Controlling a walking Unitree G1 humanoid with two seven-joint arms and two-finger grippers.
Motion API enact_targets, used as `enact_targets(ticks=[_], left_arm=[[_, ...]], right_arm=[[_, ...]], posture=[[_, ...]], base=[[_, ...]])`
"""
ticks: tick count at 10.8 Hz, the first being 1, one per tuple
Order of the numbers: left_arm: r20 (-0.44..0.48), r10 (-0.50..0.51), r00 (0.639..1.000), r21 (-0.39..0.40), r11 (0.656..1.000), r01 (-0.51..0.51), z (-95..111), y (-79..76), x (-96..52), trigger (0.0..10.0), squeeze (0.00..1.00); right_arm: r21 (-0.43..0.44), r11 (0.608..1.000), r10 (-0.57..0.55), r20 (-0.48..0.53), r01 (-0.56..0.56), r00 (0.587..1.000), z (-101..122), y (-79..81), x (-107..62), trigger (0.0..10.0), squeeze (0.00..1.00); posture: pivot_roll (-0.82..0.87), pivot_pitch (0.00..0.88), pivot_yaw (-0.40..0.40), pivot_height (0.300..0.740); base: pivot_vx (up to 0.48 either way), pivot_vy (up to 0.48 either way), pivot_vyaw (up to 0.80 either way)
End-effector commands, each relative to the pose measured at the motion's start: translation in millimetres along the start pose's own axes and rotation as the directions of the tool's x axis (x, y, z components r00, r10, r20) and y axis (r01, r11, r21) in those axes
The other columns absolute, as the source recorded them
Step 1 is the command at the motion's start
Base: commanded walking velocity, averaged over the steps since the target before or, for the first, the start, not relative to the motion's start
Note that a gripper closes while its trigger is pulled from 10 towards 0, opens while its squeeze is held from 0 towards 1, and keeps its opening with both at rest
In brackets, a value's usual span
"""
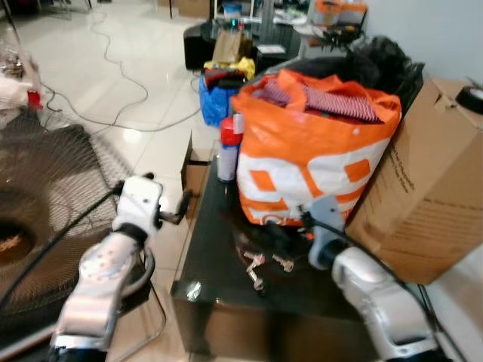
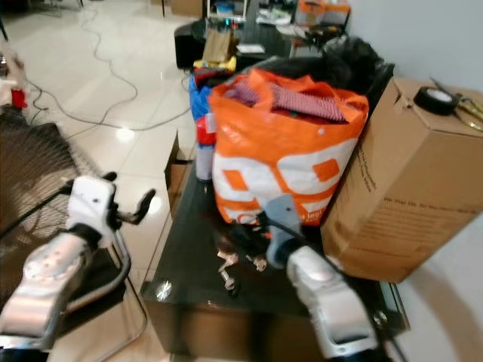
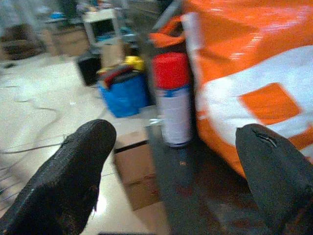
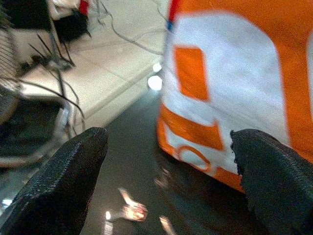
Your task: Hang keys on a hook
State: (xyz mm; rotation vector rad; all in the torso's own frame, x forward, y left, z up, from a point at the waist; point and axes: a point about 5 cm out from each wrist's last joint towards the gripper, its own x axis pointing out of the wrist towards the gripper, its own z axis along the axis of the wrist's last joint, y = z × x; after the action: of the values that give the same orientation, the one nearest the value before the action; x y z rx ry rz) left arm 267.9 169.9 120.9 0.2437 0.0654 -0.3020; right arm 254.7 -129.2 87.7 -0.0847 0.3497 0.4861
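Hovering over small metal keys (image 1: 256, 269) on glossy black table (image 1: 219, 290), right pincer (image 4: 166, 186) apart, w/ left pincer (image 3: 176, 176) apart.

Keys (image 1: 256, 268) beside orange bag (image 1: 309, 162)

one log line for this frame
keys: on black table | right gripper: open, above keys | left gripper: open, beside table

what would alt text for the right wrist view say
The open right gripper, its two black fingers spread wide, hovers over a dark glossy table where blurred keys lie. Just beyond stands a large orange and white bag, with pale tiled floor and cables to one side.
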Motion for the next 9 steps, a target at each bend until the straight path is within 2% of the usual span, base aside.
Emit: enact_targets(ticks=[1, 4, 5, 6, 7, 8, 9], left_arm=[[-0.002, -0.006, 1.000, 0.012, 1.000, 0.006, 1, 1.7, 0.3, 10.0, 0.02], [-0.036, -0.180, 0.983, 0.015, 0.983, 0.180, -7, -6.3, -3.8, 10.0, 0.00], [-0.109, -0.323, 0.940, 0.034, 0.944, 0.328, -16, -12.1, -7.6, 10.0, 0.01], [-0.175, -0.437, 0.882, 0.053, 0.891, 0.451, -23, -15.4, -11.8, 10.0, 0.02], [-0.224, -0.509, 0.831, 0.054, 0.845, 0.532, -28, -17.5, -15.3, 10.0, 0.02], [-0.291, -0.587, 0.756, 0.052, 0.779, 0.625, -36, -20.1, -21.2, 10.0, 0.02], [-0.342, -0.618, 0.708, 0.042, 0.743, 0.668, -42, -20.7, -24.9, 10.0, 0.02]], right_arm=[[-0.007, 1.000, 0.009, -0.014, -0.009, 1.000, -2, -0.3, 1.1, 10.0, 1.00], [-0.038, 0.998, 0.045, -0.170, -0.052, 0.984, -25, -4.9, 6.1, 10.0, 1.00], [-0.032, 0.997, 0.066, -0.215, -0.075, 0.974, -33, -3.8, 11.0, 10.0, 1.00], [-0.001, 0.993, 0.112, -0.244, -0.116, 0.963, -38, 1.3, 16.1, 10.0, 0.00], [0.011, 0.992, 0.127, -0.277, -0.130, 0.952, -42, 3.7, 18.4, 10.0, 0.00], [0.030, 0.984, 0.174, -0.303, -0.173, 0.937, -48, 7.7, 19.5, 10.0, 0.00], [0.021, 0.982, 0.182, -0.318, -0.186, 0.930, -51, 9.1, 20.7, 10.0, 0.00]], posture=[[0.02, 0.000, -0.040, 0.740], [0.01, 0.000, -0.049, 0.740], [0.01, 0.000, -0.052, 0.740], [0.01, 0.000, -0.058, 0.740], [0.01, 0.000, -0.063, 0.740], [0.00, 0.000, -0.068, 0.740], [0.00, 0.000, -0.070, 0.740]], base=[[0.251, 0.000, 0.00], [0.000, 0.000, 0.00], [0.000, 0.000, 0.00], [0.000, 0.000, 0.00], [0.000, 0.000, 0.00], [0.000, 0.000, 0.00], [0.000, 0.000, 0.00]])
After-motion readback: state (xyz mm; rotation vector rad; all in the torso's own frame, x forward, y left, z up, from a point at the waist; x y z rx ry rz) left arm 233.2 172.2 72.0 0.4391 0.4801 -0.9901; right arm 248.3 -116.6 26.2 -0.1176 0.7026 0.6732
